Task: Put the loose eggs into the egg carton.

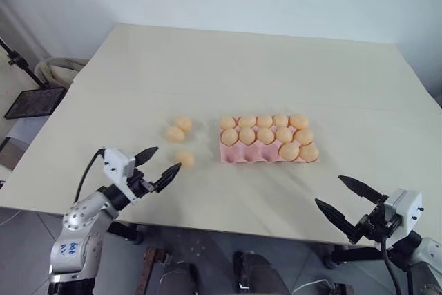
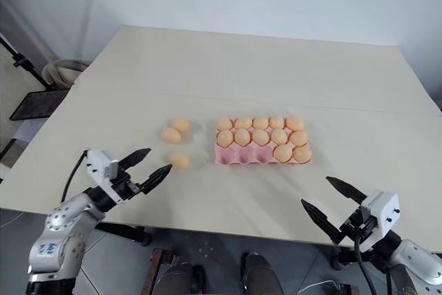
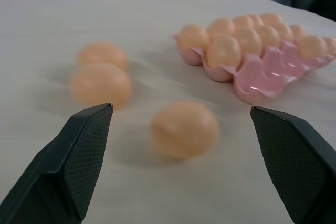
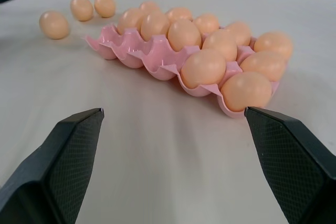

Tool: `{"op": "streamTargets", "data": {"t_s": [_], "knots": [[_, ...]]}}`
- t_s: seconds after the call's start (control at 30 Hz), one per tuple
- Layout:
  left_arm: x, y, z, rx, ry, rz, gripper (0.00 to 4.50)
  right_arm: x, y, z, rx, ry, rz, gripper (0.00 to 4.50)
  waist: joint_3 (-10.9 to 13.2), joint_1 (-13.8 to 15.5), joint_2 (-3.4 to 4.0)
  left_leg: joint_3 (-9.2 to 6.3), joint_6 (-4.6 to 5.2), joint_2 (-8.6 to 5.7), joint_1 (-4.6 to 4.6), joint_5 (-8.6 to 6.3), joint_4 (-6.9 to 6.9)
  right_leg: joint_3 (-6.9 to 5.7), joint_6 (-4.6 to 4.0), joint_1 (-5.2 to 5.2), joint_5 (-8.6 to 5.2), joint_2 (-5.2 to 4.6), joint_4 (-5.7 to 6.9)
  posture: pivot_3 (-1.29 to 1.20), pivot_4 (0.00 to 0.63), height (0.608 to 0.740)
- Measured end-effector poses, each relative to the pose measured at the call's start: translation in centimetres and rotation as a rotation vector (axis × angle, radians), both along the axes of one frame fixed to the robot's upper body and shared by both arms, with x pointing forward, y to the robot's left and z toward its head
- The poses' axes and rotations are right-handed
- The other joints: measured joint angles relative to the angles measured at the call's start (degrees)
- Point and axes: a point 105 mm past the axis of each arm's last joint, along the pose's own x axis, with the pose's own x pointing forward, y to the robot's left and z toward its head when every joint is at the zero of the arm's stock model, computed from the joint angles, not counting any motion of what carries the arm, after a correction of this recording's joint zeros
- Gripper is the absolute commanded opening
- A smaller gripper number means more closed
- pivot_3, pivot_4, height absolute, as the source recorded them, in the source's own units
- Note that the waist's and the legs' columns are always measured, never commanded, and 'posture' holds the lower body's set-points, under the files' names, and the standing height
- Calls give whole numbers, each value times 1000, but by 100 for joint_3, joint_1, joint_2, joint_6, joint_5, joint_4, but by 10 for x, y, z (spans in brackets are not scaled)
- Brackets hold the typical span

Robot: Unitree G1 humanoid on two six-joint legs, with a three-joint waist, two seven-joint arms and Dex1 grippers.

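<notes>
Both wide open and empty: left gripper (image 1: 161,166) lower left, right gripper (image 1: 347,198) lower right. Three loose eggs (image 1: 179,134) left of centre, beside pink egg carton (image 1: 253,156). Empty front cups clearer from right wrist.

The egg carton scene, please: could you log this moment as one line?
left gripper: open, near closest loose egg | right gripper: open, empty | loose eggs: three on table | egg carton: three near-row cups empty
</notes>
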Motion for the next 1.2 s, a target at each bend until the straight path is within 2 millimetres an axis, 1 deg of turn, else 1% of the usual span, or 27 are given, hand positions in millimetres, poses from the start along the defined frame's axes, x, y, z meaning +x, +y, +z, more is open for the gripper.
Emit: {"op": "streamTargets", "data": {"t_s": [0.1, 0.13, 0.33, 0.43, 0.6, 0.7, 0.73, 0.8, 0.87, 0.97, 1.03, 1.13, 1.2], "knots": [[7, -9, 5, 21, -18, -26, 4470, -2, -2, -1, -2, 6, -8, 4500, 0, -2, 0, 1, 0, 0, 1, 0, -4, 0, 2, 0, 1, 0, 0, 0, 150, 740], [10, -11, 3, 31, -11, -27, 4470, -2, -3, -1, -4, 7, -13, 4500, 0, -8, 1, 1, -1, 1, 2, -1, -5, 1, 2, 0, 1, 2, 0, 0, 150, 740], [22, -18, -16, 74, 73, -26, 4470, -2, -6, 0, -8, 3, -24, 4500, 0, -6, 0, 0, -2, 3, 1, -1, -3, -1, 24, -4, 13, 4, 2, 0, 150, 740], [26, -26, -18, 83, 95, -50, 4470, -2, -6, 1, -8, 1, -28, 4500, 0, -1, 0, 0, -2, 1, 1, -1, -2, 0, 25, -3, 14, 0, 2, 0, 150, 740], [33, -35, -26, 99, 149, -79, 4470, -1, -7, 1, -8, -1, -37, 4500, 0, 0, 1, 0, -2, 1, 0, -1, -4, -1, 31, -4, 18, 2, 2, 0, 150, 740], [36, -36, -27, 104, 179, -85, 3888, -1, -8, 1, -9, -2, -45, 4500, 0, -1, 1, -1, -2, 2, 1, -1, -5, -2, 33, -4, 18, 2, 3, 0, 150, 740], [36, -36, -27, 104, 186, -85, 3631, -1, -8, 1, -10, -2, -47, 4500, -1, -2, 3, -1, -2, 2, 1, -1, -5, -2, 33, -4, 18, 1, 3, 0, 150, 740], [36, -37, -27, 104, 195, -95, 2943, -1, -10, 2, -12, -4, -53, 4500, -1, -1, 3, -1, -2, 2, 1, -1, -4, -2, 33, -4, 18, 1, 4, 0, 150, 740], [35, -38, -27, 105, 200, -99, 2455, -1, -10, 2, -13, -5, -56, 4500, -1, 1, 3, -1, -2, 2, 1, -1, -4, -2, 32, -4, 18, 0, 3, 0, 150, 740], [34, -40, -26, 104, 207, -110, 2365, -1, -10, 2, -14, -6, -56, 4500, -1, 2, 3, -1, -2, 2, 0, -1, -4, -2, 32, -4, 18, 0, 3, 0, 150, 740], [32, -44, -21, 98, 204, -136, 2365, 0, -10, 3, -15, -9, -57, 4500, -1, 2, 3, -1, -2, 2, -2, -1, -4, -2, 32, -5, 18, 0, 3, 0, 150, 740], [32, -61, 0, 91, 157, -216, 2365, 1, -10, 4, -16, -18, -60, 4500, -1, 7, 3, -1, -1, 0, -3, -1, -1, -2, 32, -4, 18, -1, 3, 0, 150, 740], [30, -80, 13, 84, 129, -285, 2365, 2, -10, 5, -18, -23, -62, 4500, -1, 11, 3, -1, 0, -4, -3, -1, 0, -1, 33, -2, 19, -2, 3, 0, 150, 740]]}}
